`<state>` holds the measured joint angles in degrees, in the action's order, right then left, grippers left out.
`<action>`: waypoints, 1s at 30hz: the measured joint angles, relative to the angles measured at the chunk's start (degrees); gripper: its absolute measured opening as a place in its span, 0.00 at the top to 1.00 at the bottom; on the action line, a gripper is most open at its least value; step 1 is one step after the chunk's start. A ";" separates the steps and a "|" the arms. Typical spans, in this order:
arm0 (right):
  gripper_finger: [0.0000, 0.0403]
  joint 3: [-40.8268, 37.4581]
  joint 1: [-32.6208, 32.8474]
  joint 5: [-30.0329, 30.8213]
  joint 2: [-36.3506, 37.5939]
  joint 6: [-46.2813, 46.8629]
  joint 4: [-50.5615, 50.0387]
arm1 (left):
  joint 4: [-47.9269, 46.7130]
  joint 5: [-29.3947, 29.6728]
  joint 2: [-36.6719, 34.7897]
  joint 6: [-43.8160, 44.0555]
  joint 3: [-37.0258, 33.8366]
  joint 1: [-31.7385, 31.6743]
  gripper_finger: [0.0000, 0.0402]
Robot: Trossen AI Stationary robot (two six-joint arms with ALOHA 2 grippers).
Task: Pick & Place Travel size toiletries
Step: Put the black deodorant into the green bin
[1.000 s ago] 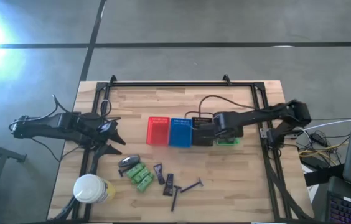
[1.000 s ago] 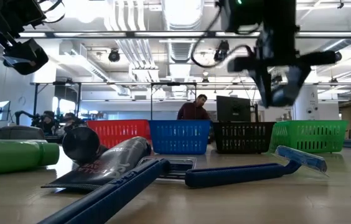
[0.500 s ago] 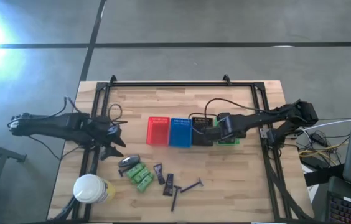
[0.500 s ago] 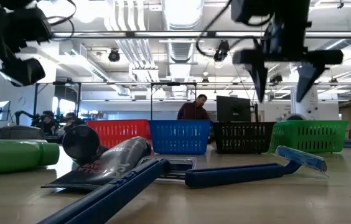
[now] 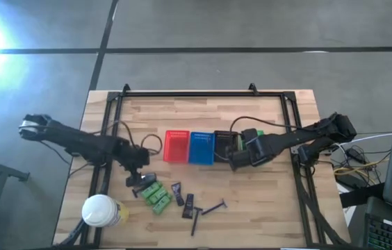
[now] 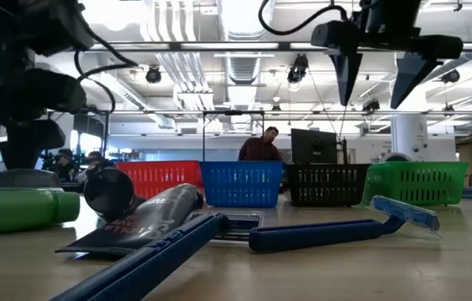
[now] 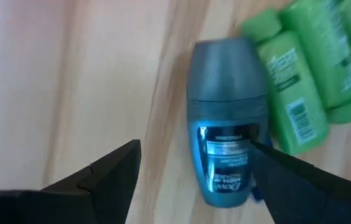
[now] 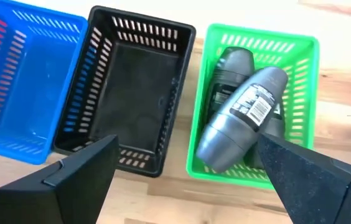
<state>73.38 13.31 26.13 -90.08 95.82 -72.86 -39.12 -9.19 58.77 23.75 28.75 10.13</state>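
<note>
My left gripper [image 5: 135, 182] [image 7: 194, 149] is open, low over the table, its fingers on either side of a grey roll-on [image 7: 225, 118] [image 5: 144, 180] that lies on its side beside green bottles [image 5: 156, 197] [image 7: 306, 74]. Dark tubes [image 5: 182, 198] and thin razors [image 5: 213, 207] lie nearby. My right gripper [image 5: 241, 158] [image 8: 187, 142] [image 6: 378, 71] is open, raised above the near side of the black basket [image 8: 126, 99] and the green basket [image 8: 253, 99]. Three grey roll-ons [image 8: 241, 115] lie in the green basket, one leaning across the other two.
The red basket [image 5: 176, 146] and blue basket [image 5: 201, 147] stand in the row at mid-table. A round yellow container with a white lid [image 5: 101, 210] stands at the near left. A black frame [image 5: 203, 92] borders the table. A person [image 6: 261, 144] sits in the room beyond.
My right gripper opened and let go of a grey roll-on, which now lies in the green basket; the gripper then rose. My left gripper came down over the grey roll-on beside the green bottles.
</note>
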 joint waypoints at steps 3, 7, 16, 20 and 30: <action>0.05 -0.22 0.58 0.22 0.00 0.16 -0.35 | 3.23 2.66 2.83 1.56 0.24 3.32 0.25; 0.05 -0.63 1.04 0.50 -0.02 0.17 -0.31 | 3.35 12.51 5.75 4.88 0.07 5.72 0.25; 0.05 -0.83 1.09 0.80 -0.02 -0.29 -0.36 | 8.54 9.38 9.89 7.93 -1.14 5.83 0.25; 0.05 -0.83 1.11 0.85 -0.02 -0.76 -0.32 | 9.06 9.29 12.29 7.37 -2.63 5.90 0.25; 0.05 -0.87 1.09 0.85 -0.02 -1.80 -0.10 | 4.51 9.37 9.63 9.14 -3.72 6.10 0.29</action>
<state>72.51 14.39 26.98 -90.11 94.02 -72.96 -34.61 0.17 68.40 32.88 25.04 16.23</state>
